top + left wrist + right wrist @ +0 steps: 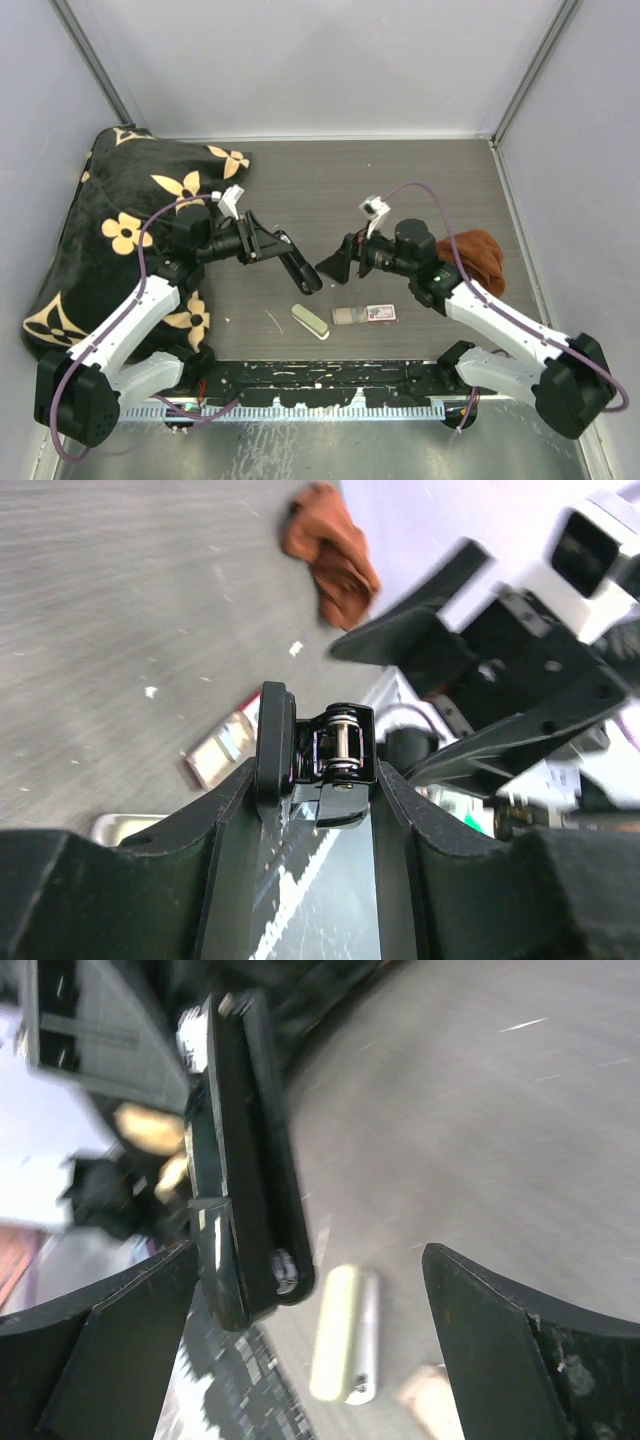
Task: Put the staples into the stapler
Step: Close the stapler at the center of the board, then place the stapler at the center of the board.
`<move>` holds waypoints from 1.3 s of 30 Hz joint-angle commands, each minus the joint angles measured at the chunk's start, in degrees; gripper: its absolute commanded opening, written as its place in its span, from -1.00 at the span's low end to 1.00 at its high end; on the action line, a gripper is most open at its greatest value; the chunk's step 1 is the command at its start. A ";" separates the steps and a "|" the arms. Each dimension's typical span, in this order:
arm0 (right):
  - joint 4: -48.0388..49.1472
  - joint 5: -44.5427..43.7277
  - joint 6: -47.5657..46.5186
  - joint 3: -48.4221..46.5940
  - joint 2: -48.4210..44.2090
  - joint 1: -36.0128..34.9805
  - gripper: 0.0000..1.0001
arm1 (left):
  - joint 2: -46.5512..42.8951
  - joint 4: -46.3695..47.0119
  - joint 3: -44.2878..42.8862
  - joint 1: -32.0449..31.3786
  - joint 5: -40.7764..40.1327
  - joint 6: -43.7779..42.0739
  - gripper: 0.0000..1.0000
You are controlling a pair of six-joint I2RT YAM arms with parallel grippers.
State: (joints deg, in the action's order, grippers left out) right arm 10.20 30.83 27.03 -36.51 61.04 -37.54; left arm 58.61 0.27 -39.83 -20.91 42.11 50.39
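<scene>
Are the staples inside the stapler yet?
Not yet. Done: the left gripper holds the stapler up in the air. In hand: the right gripper, jaws open, sits beside it. Left: the staples lie on the table, not picked up.

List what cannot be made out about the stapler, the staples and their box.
1. Stapler: whether it is loaded; too small in the top view, only its hinge end shows between the left fingers, blurred in the right wrist view.
2. Staples: number in the strip; too small in the top view.
3. Box: its print; too small from above, blurred in the left wrist view.
</scene>
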 commanded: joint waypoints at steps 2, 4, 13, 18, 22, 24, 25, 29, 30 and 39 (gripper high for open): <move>-8.24 -29.16 -2.98 0.70 -7.48 2.85 1.00 | 3.46 5.46 0.92 0.64 -14.10 5.03 -0.99; -8.43 -31.61 -3.49 1.54 -8.97 2.90 1.00 | 6.21 9.90 1.20 0.69 -17.80 6.35 -0.99; -6.24 -33.76 -4.69 5.90 -13.10 2.92 1.00 | 24.34 25.45 -3.01 -2.36 -28.05 6.44 -0.99; -4.43 -34.43 -5.69 7.12 -14.01 2.96 1.00 | 34.62 31.18 -7.92 -3.75 -27.32 6.12 -1.00; -3.45 -33.76 -6.31 7.23 -13.44 2.88 1.00 | 40.61 33.66 -11.12 -4.05 -26.18 4.90 -1.00; -3.28 -33.60 -6.69 7.22 -13.06 2.85 1.00 | 42.71 33.52 -11.48 -3.97 -26.10 3.49 -0.91; -3.17 -33.63 -6.91 7.20 -12.86 2.85 1.00 | 43.93 33.47 -11.47 -3.97 -25.92 3.02 -0.81; -3.01 -33.44 -7.55 7.33 -12.12 2.94 1.00 | 45.98 31.99 -10.98 -3.92 -25.89 0.88 -0.23; -2.93 -33.34 -7.75 7.34 -11.94 2.86 1.00 | 46.06 30.91 -11.03 -3.96 -26.24 0.07 -0.03; -3.35 -32.19 -8.39 7.17 -12.74 2.84 1.00 | 41.50 24.26 -8.64 -3.57 -29.68 -4.41 0.77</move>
State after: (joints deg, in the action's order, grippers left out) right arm 3.53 -1.83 19.62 -29.21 49.28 -34.50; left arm 104.09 25.80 -49.58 -24.75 14.72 49.78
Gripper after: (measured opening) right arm 0.998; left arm 0.843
